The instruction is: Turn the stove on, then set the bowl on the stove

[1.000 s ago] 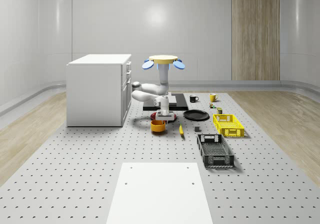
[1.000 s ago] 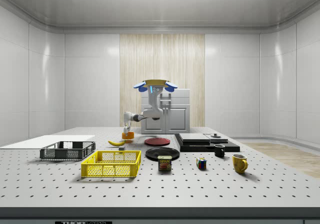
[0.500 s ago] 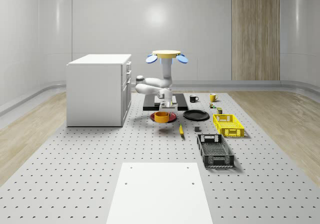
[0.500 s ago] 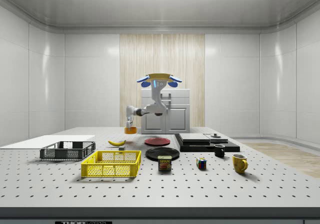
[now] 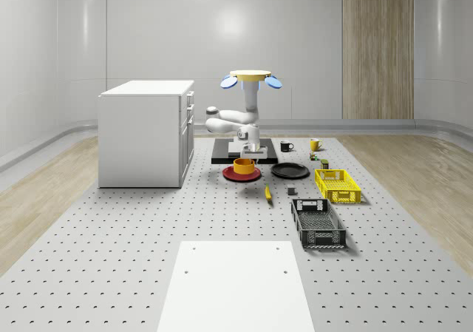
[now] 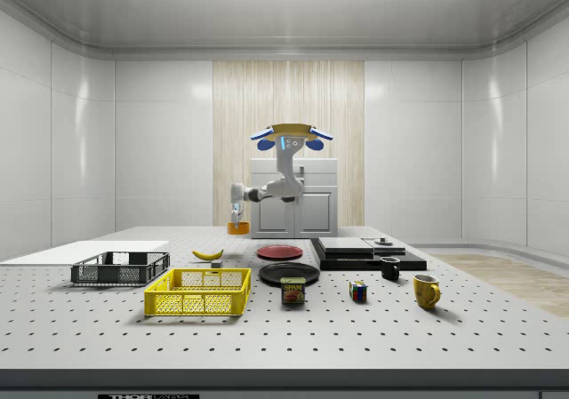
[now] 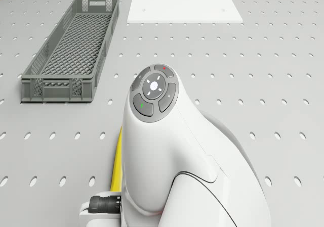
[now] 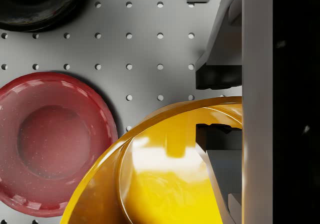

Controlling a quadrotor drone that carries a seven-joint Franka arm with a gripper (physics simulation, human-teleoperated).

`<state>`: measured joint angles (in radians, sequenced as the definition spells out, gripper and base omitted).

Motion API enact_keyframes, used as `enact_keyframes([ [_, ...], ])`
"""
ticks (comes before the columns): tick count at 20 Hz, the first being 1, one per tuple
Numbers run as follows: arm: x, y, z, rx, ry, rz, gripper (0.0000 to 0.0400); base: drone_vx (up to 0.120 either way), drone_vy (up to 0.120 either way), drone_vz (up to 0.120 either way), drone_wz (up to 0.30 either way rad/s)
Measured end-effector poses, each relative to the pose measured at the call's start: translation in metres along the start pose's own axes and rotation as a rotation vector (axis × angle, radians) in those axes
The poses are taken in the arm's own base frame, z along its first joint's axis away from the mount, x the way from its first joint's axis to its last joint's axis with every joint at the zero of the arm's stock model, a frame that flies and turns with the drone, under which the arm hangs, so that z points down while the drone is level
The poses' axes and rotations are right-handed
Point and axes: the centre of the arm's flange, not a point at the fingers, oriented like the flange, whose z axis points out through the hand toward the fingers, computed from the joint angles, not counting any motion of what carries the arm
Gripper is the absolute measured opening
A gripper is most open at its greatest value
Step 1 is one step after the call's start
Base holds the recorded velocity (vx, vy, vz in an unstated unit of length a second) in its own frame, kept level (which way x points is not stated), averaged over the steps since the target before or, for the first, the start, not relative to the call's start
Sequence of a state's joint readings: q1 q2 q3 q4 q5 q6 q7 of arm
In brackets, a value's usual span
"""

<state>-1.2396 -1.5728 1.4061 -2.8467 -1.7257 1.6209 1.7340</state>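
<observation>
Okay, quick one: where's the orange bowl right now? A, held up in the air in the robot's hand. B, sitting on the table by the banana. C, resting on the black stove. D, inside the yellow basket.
A: in the side view the orange bowl hangs clear above the table, pinched by the hand, with the drone hovering above it.

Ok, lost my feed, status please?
Drone hovering by stove. Gripper shut on bowl, lifted beside red plate. Nothing blocking.
</observation>
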Motion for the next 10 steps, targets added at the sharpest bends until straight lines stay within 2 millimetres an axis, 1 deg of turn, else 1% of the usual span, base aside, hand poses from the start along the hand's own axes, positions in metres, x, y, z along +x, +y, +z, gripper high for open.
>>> enact_keyframes([
  [2,0.0,0.0,0.0,0.0,0.0,0.0,0.01,-0.12,0.0,0.0,0.0],
  [3,0.0,0.0,-0.0001,0.0,0.0,0.0,0.01,-0.12,0.04,0.0,0.0],
  [5,0.0,0.0,-0.0001,0.0,0.0,0.0,0.01,-0.12,0.1,0.0,0.0],
  [10,0.0,0.0,-0.0001,0.0,0.0,0.0,0.01,-0.12,0.0,0.0,0.0],
])
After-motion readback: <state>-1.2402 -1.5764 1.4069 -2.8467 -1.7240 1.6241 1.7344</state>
